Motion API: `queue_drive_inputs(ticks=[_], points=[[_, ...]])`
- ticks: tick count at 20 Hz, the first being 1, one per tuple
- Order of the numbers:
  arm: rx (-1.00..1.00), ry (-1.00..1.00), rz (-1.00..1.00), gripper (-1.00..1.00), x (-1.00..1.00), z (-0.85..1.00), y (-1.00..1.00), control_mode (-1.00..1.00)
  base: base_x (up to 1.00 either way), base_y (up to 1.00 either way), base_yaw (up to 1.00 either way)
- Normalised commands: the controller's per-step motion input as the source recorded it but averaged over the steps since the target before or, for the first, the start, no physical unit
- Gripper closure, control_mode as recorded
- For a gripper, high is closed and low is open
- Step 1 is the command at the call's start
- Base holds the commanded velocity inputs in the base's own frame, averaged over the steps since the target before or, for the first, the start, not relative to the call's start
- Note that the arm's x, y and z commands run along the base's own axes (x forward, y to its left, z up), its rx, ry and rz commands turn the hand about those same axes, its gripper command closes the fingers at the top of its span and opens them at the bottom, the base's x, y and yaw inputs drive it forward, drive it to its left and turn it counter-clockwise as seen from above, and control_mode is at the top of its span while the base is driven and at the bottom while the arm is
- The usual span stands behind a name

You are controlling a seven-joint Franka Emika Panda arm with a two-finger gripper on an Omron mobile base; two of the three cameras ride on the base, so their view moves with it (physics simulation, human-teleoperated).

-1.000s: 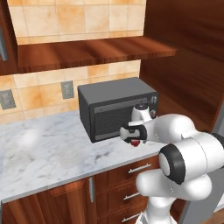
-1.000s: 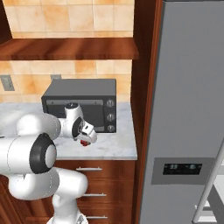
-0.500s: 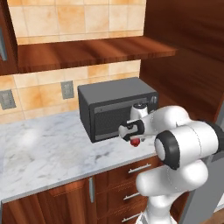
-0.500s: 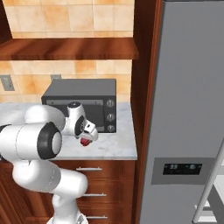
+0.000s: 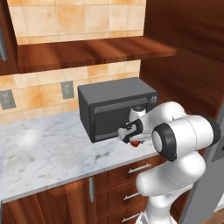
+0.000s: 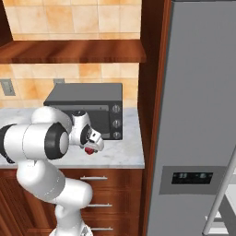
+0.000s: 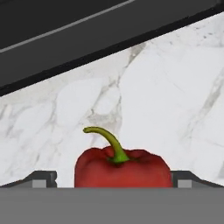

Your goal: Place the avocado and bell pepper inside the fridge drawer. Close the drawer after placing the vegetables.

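Near counter edge (image 6: 110,164), hand (image 6: 93,146) open around bell pepper (image 7: 121,167), microwave (image 5: 114,111) just behind

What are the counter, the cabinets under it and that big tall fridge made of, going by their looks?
The counter looks like polished white marble, with grey veins running through it. The cabinets look like varnished reddish-brown wood with visible grain and metal bar handles. The fridge looks like brushed grey metal, flat and matte, perhaps stainless steel; a render leaves that open.

Both base views look forward and down, sharing the microwave (image 5: 117,107) and bench (image 5: 48,151); the hand view sits close above the bench.
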Motion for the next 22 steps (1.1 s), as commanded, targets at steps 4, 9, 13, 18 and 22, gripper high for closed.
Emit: queue_drive_inputs(ticks=[4, 9, 13, 18, 22], points=[[0.00, 0.00, 0.00, -1.00, -0.22, -0.40, 0.00, -1.00, 0.00, 0.00, 0.00], [0.00, 0.00, 0.00, 1.00, -0.02, -0.27, 0.00, -1.00, 0.00, 0.00, 0.00], [0.00, 0.00, 0.00, 1.00, -0.15, 0.25, 0.00, -1.00, 0.00, 0.00, 0.00], [0.00, -0.05, 0.00, 1.00, -0.86, 0.95, -0.01, -1.00, 0.00, 0.00, 0.00], [0.00, -0.04, 0.00, 1.00, -0.80, 0.99, 0.00, -1.00, 0.00, 0.00, 0.00]])
